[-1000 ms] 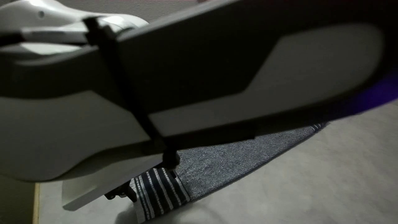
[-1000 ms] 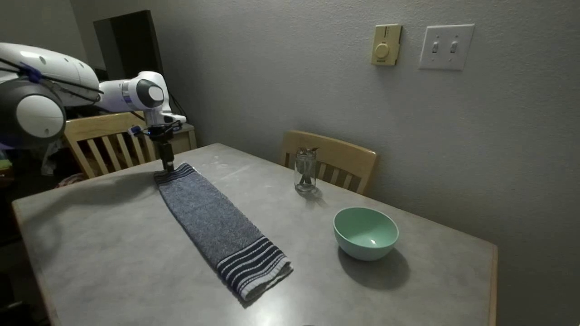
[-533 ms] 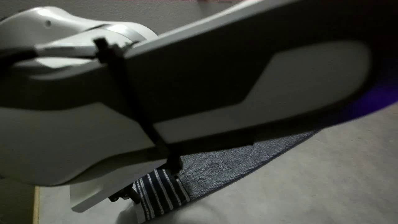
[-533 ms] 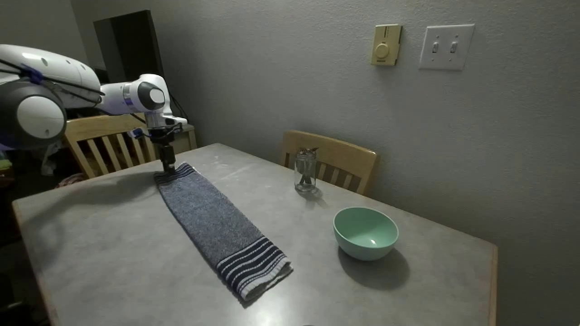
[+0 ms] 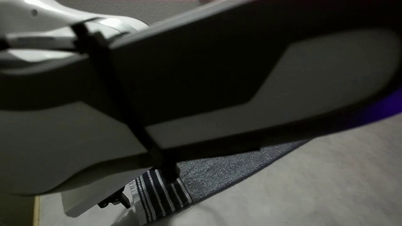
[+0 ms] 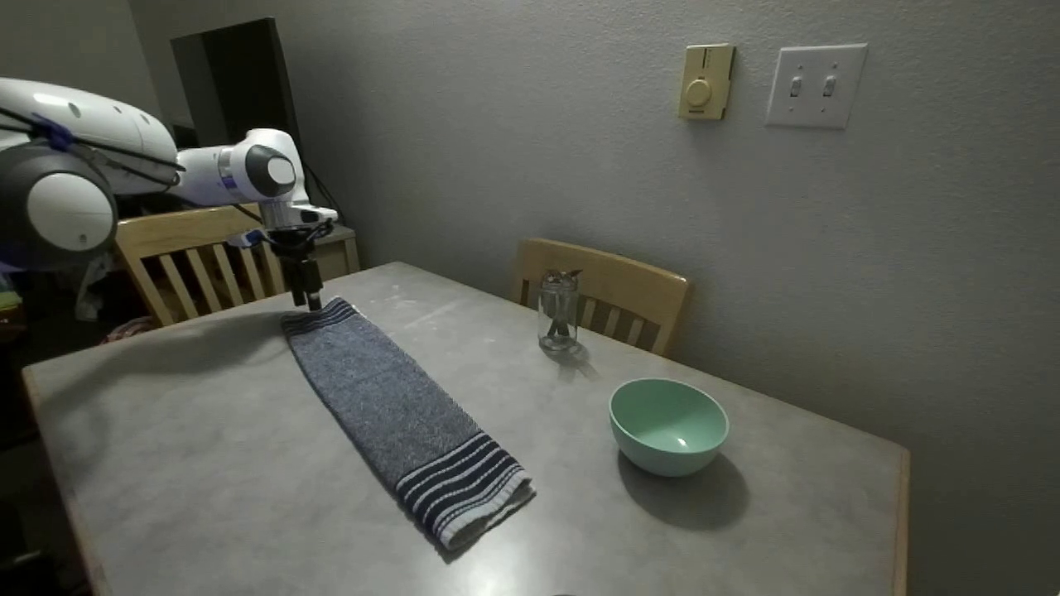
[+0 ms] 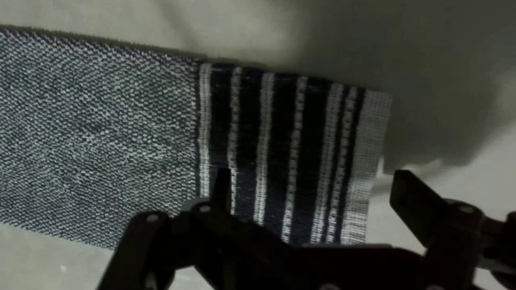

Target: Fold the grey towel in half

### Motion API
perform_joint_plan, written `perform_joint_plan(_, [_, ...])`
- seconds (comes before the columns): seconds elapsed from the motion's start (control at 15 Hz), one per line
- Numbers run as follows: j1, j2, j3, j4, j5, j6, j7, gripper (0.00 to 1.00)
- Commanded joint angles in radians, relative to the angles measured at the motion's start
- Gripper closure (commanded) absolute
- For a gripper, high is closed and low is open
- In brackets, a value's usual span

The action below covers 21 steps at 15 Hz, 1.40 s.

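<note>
Claw (image 7: 312,176) astride towel (image 6: 389,401) edge, wide tabletop (image 6: 232,447) alongside

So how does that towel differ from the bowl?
The towel is grey, striped at both ends; the bowl is plain mint green. The towel lies flat and long, while the bowl stands upright, round and hollow. The open claw is at one end of the towel, whereas the bowl stands well away from it. Both rest on the same table.

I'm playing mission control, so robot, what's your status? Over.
End effector open over striped end of grey towel. Towel laid long, ends apart. Bowl, jar beside it, not touching.
</note>
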Motion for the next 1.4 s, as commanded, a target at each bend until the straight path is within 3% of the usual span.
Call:
perform_joint_plan(0.0, [-0.003,-0.032,0.009,-0.040,0.003,0.039,-0.066,0.00])
perform_joint_plan(0.4, [-0.019,-0.023,0.010,-0.051,0.009,0.043,-0.103,0.00])
perform_joint_plan(0.47, [-0.021,0.052,0.005,0.084,0.016,-0.021,-0.115,0.00])
perform_joint_plan(0.53, [-0.022,-0.020,0.011,-0.050,0.011,0.036,-0.112,0.00])
perform_joint_plan(0.73, [-0.027,-0.014,0.012,-0.052,0.012,0.036,-0.126,0.00])
perform_joint_plan(0.8, [-0.027,0.062,0.007,0.083,0.018,-0.028,-0.139,0.00])
perform_joint_plan(0.87, [-0.030,-0.009,0.014,-0.053,0.015,0.029,-0.136,0.00])
perform_joint_plan(1.0, [-0.031,-0.005,0.014,-0.053,0.015,0.031,-0.141,0.00])
perform_joint_plan(1.07, [-0.031,0.069,0.009,0.082,0.022,-0.033,-0.151,0.00])
perform_joint_plan(1.13, [-0.032,-0.003,0.015,-0.052,0.016,0.027,-0.147,0.00])
perform_joint_plan(1.27, [-0.031,-0.001,0.020,-0.051,0.020,0.036,-0.160,0.00])
perform_joint_plan(1.33, [-0.029,0.072,0.017,0.089,0.027,-0.021,-0.176,0.00])
